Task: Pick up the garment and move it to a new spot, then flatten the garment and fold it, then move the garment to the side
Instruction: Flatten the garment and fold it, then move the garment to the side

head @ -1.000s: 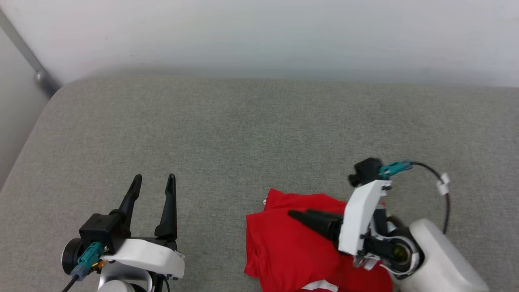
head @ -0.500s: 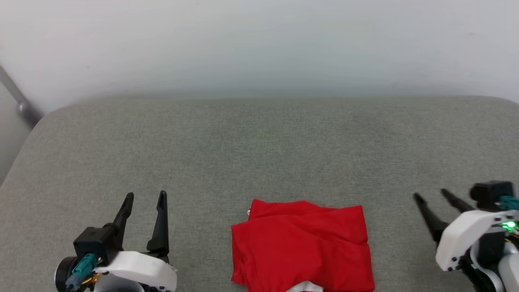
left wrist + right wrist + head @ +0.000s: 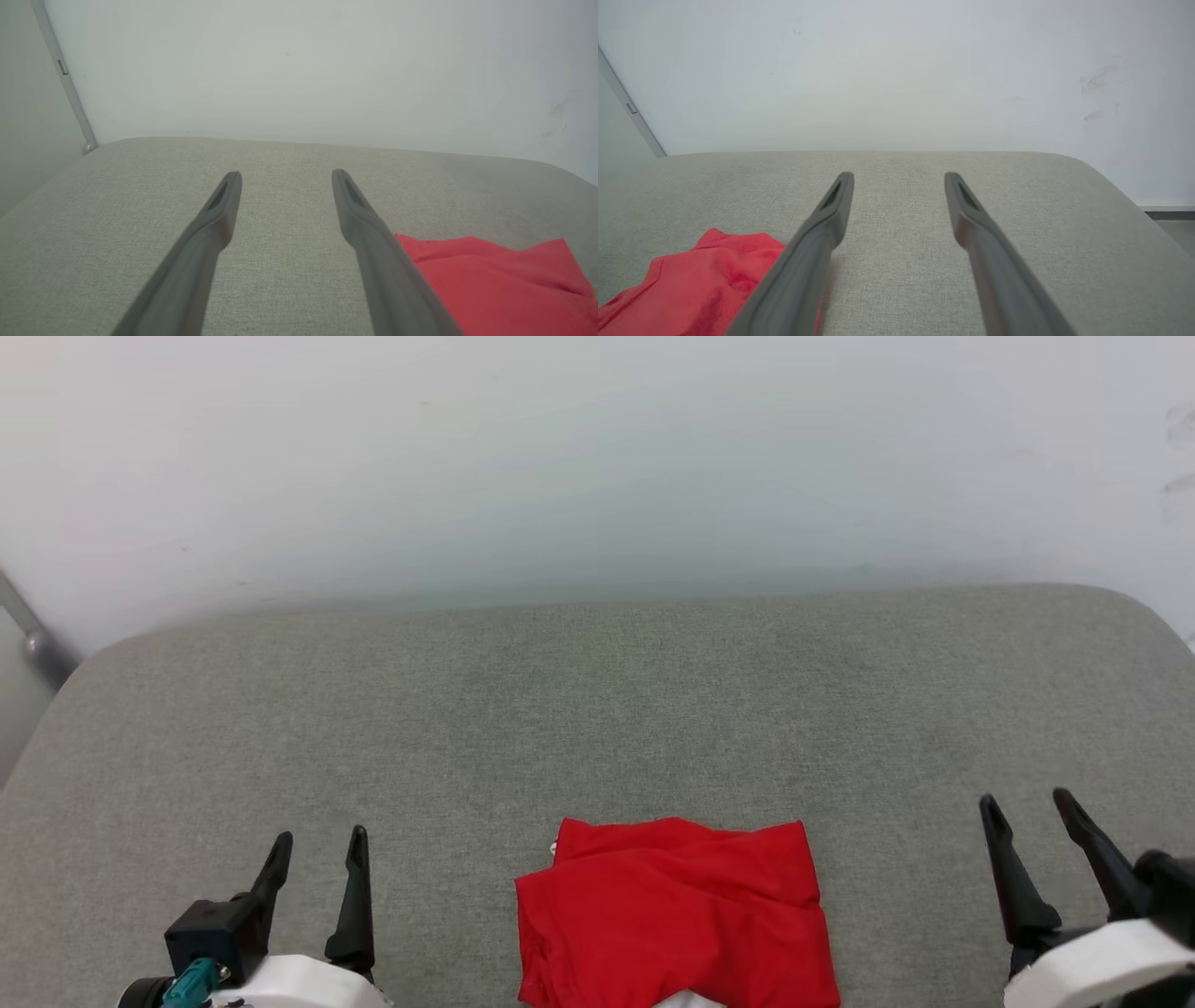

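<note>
The garment [image 3: 674,919] lies folded into a compact red rectangle on the grey cushion, at the bottom middle of the head view, with a sliver of white showing at its near edge. My left gripper [image 3: 317,845] stands open at the lower left, well apart from the garment. At the lower right my right gripper [image 3: 1027,803] is open too, clear of the cloth. The left wrist view has the garment [image 3: 490,284] low on the right, beyond my open left gripper [image 3: 285,175]. The right wrist view has the garment [image 3: 700,280] low on the left, beside my open right gripper [image 3: 899,176].
The grey upholstered surface [image 3: 597,709] stretches wide, with rounded far corners. A pale wall [image 3: 597,457] rises right behind it. A grey metal bar [image 3: 33,635] runs down the wall at the far left. A strip of floor [image 3: 1171,224] lies past the cushion's right edge.
My right gripper has drawn back off the garment to the lower right, leaving it lying folded. The head camera has tilted up, so everything sits lower in the picture.
</note>
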`<state>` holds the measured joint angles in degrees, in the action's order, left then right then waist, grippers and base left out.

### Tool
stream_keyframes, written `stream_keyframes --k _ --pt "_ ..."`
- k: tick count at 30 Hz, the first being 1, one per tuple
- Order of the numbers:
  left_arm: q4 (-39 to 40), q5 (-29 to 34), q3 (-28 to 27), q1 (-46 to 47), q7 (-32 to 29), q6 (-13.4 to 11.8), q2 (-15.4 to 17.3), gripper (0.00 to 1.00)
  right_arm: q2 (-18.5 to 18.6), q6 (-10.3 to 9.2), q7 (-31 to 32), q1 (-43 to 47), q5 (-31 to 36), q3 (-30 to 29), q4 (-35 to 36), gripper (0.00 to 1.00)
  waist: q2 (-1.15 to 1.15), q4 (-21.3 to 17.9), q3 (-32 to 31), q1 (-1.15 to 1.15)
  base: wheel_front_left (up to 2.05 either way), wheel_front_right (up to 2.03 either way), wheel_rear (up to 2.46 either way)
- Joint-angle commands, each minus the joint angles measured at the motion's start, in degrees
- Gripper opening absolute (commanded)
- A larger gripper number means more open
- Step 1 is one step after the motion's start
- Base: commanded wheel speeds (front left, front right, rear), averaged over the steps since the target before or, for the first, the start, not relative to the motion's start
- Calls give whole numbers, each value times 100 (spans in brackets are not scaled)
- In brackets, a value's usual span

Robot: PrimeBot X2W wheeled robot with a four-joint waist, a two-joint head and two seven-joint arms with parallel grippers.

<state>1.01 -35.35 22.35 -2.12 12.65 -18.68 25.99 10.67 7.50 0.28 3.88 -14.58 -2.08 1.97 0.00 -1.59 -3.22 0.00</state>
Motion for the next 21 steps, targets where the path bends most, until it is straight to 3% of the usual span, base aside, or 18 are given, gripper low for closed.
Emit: stream_keyframes --k 1,8,21 --pt "-13 32 39 -28 -26 -4 19 100 -127 -3 -36 248 102 -84 172 100 0 33 -22 0 0 0 0" --pt "-26 50 58 -27 -66 -33 65 100 -468 -3 12 736 320 -209 746 100 0 -26 -34 0 0 0 0" --pt "50 56 101 -57 -118 -94 80 100 -534 -3 150 623 347 -238 941 100 0 31 43 0 0 0 0"
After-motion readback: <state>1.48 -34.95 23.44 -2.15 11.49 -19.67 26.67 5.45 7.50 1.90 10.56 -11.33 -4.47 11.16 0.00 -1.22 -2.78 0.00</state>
